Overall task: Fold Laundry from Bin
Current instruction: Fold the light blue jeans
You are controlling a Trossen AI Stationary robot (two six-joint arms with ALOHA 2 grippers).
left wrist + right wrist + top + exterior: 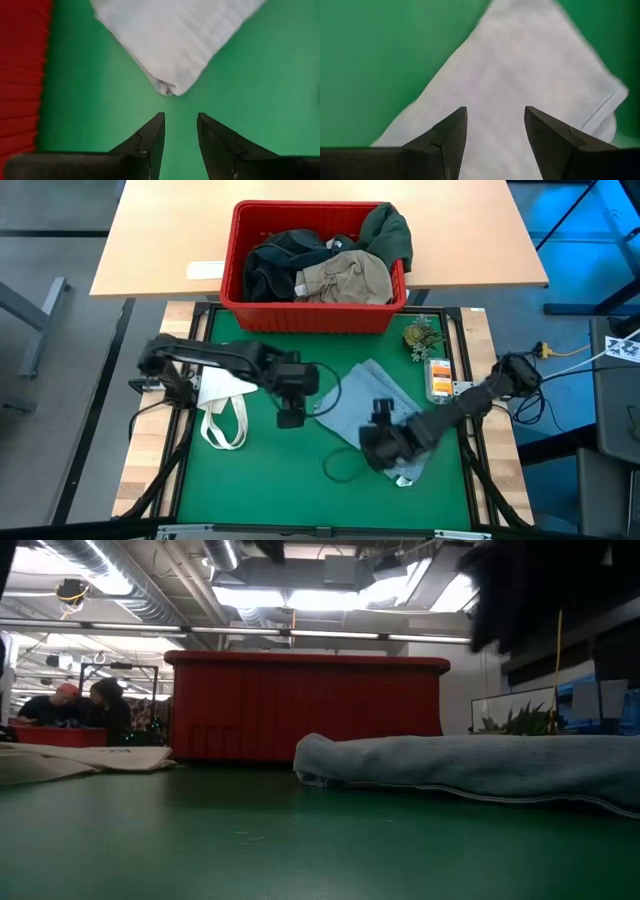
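Folded light blue jeans (375, 402) lie flat on the green mat (260, 470), in the middle right; the low view shows them as a low roll (470, 765). The red bin (312, 268) stands beyond the mat's far edge and holds dark pieces, a khaki one (345, 278) and a dark green one (388, 230) draped over its right rim. My left gripper (180, 117) hangs open above bare mat, just left of a corner of the jeans (170, 87). My right gripper (495, 111) hangs open above the near part of the jeans (520, 75), nothing between its fingers.
A white tote bag (222, 405) with loop handles lies on the mat's left side. A small plant (420, 335) and an orange packet (438, 375) sit at the mat's far right. A black cable (340, 470) loops near the right arm. People sit in the room behind (80, 705).
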